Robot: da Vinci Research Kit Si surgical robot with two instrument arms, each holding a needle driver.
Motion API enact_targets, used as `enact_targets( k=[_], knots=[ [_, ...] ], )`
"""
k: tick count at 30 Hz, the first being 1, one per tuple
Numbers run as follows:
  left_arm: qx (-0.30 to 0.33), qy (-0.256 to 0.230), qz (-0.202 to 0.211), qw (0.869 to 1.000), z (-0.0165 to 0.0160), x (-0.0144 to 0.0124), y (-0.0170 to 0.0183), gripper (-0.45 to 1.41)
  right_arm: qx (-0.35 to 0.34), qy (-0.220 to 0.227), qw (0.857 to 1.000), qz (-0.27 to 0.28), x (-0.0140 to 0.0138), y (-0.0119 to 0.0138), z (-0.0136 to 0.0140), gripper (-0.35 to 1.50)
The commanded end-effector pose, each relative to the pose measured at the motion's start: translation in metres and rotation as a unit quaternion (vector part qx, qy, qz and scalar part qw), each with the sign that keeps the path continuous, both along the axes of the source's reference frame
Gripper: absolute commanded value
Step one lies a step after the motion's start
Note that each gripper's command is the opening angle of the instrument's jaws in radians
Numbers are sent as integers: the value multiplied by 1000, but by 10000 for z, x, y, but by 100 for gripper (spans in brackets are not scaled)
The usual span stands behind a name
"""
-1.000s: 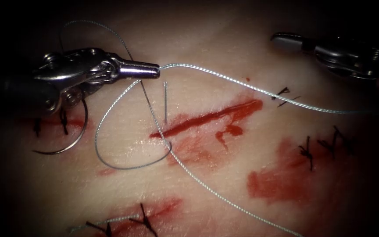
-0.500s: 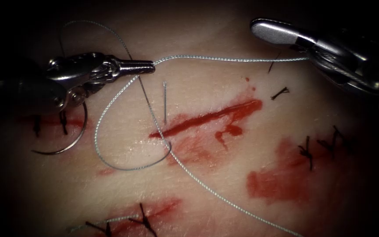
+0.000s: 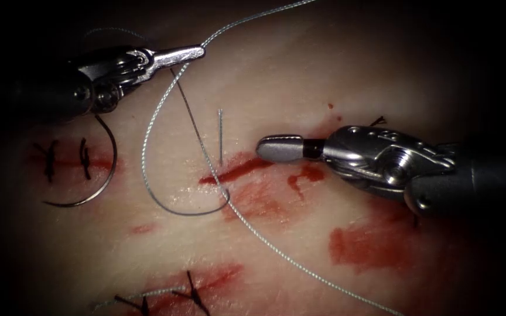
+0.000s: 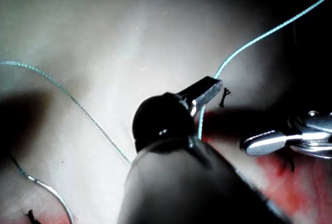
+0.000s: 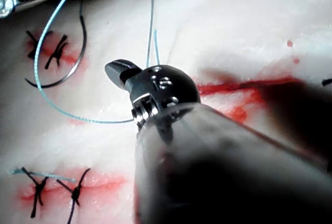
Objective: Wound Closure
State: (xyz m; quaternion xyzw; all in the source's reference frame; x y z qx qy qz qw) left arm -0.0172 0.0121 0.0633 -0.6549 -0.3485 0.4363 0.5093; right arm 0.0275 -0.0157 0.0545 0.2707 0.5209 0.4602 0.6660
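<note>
right claw (image 3: 266, 147) moved down over cut (image 3: 235, 170), released thread (image 3: 165, 117)

Curved needle (image 3: 98, 175) lying loose on tissue (image 3: 300, 70) left of cut (image 3: 235, 171), not in tissue, beside dark old stitches. Pale thread (image 3: 165, 117) looped across left end of cut, one strand trailing away lower right, another rising out of view at top. Short cut end (image 3: 220, 136) standing just above cut.

Black stitches (image 3: 83, 159) side by side at far left, crossing a faint red streak (image 3: 99, 165). Black knots (image 3: 191, 289) at the lower edge, lying over a red smear (image 3: 225, 273). Short black stub (image 3: 376, 121) sticking up at upper right.
</note>
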Motion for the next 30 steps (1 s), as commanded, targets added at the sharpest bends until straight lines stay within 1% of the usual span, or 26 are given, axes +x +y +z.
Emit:
enact_targets(
  k=[1,2,3,5,6,9,13,14,15,18,20,22,24,26,28,29,30],
  knots=[
    [-5,-7,3,1000,5,-13,-3,-45,-7,-3,1000,8,14,1,20,-35],
    [-12,-19,4,1000,0,-29,-8,-45,-45,3,999,-15,18,-5,32,-35],
    [-16,-22,3,1000,-1,-34,-11,-45,-81,13,996,-39,20,-12,39,-35],
    [-42,-18,-24,999,-5,-41,-15,-45,-128,33,988,-76,23,-25,46,-35],
    [-47,-24,-32,998,-7,-42,-16,-45,-150,45,983,-94,25,-33,50,-35],
    [-65,-46,-50,996,-5,-39,-12,-45,-171,80,976,-112,31,-50,54,-35],
    [-76,-92,-75,990,2,-30,-4,-45,-194,166,960,-114,45,-73,55,-35],
    [-78,-101,-79,989,4,-29,-2,-45,-199,176,957,-118,48,-76,55,-35],
    [-81,-103,-81,988,4,-28,0,-45,-205,186,953,-124,53,-79,54,-35],
    [-64,-120,-82,987,4,-28,4,-45,-221,196,947,-128,65,-82,55,-35],
    [-60,-124,-84,987,1,-30,5,-45,-244,212,938,-127,72,-83,56,-35],
    [-56,-130,-80,987,0,-31,7,-45,-253,227,932,-128,79,-84,57,-35],
    [-54,-139,-75,986,-2,-32,9,-45,-269,249,922,-128,84,-84,57,-35],
    [-43,-145,-74,986,-3,-34,10,-45,-292,272,908,-127,91,-83,58,-35],
    [-36,-147,-76,986,-4,-36,11,-45,-316,278,898,-127,96,-82,58,-35],
    [-31,-150,-74,985,-6,-39,12,-45,-329,267,897,-129,102,-81,57,-35],
    [-28,-151,-73,985,-7,-41,12,-45,-328,269,896,-131,104,-82,56,-35]
  ],
)
